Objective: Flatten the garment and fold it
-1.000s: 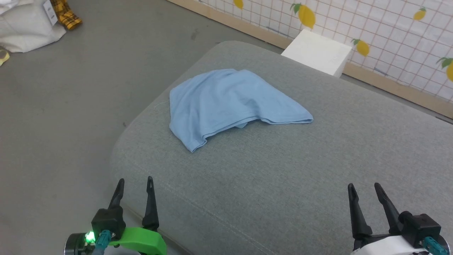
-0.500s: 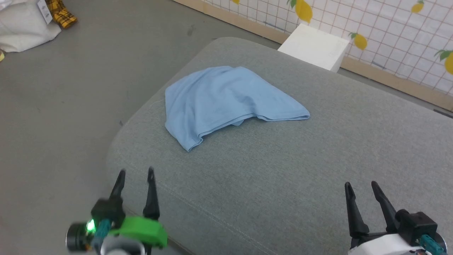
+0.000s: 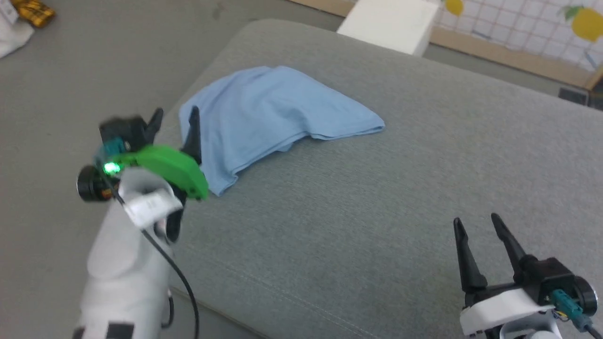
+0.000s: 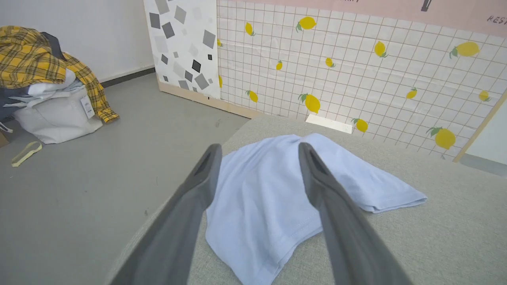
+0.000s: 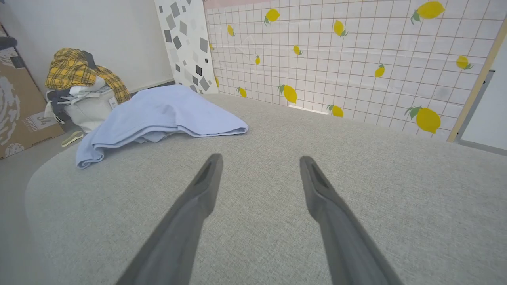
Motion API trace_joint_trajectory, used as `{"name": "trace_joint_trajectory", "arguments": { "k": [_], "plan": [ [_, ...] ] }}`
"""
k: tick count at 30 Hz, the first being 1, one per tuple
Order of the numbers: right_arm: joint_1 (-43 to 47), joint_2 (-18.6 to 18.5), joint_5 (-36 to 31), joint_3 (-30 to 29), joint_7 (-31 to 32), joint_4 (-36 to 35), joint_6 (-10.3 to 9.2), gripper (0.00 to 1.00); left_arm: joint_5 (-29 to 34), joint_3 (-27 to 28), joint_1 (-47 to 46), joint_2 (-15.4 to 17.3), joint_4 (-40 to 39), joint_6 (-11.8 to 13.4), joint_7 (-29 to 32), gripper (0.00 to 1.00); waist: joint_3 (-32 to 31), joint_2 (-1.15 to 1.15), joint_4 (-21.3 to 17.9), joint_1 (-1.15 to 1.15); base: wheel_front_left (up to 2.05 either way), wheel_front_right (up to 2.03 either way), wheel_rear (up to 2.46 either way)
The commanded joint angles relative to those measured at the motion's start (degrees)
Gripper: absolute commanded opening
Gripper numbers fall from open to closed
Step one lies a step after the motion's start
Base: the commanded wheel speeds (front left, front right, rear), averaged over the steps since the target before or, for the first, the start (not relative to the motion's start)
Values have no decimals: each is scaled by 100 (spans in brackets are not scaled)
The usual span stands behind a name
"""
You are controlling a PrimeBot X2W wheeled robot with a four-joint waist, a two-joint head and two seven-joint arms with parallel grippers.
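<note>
The crumpled light blue cotton polo shirt (image 3: 273,110) lies heaped near the grey upholstered cushion's (image 3: 377,197) far left corner. The left pincer (image 3: 176,113) hangs spread and empty over that cushion's left edge, probably to seize a hem. The right pincer (image 3: 476,221) waits agape at its near right.

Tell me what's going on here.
A two-armed robot is working on a light blue shirt that lies bunched, not yet flattened, on a grey cushion. The left claw hangs open at the shirt's left edge without gripping it. The right claw is open too, over bare cushion and well apart from the shirt. Nothing is folded yet.
</note>
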Motion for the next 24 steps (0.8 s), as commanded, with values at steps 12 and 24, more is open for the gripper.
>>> {"name": "trace_joint_trajectory", "arguments": {
  "k": [12, 24],
  "plan": [
    [-197, -4, -387, -299, 413, -892, -9, 100, -1005, 577, -2125, 306, 2186, 168, 2147, 100, 1627, 0, -1324, 0, 0, 0, 0],
    [-220, -4, -417, -382, 513, -1280, -9, 100, -932, 354, -2651, 183, 3203, 720, 3317, 100, 2242, 0, -1355, 0, 0, 0, 0]
  ]
}}
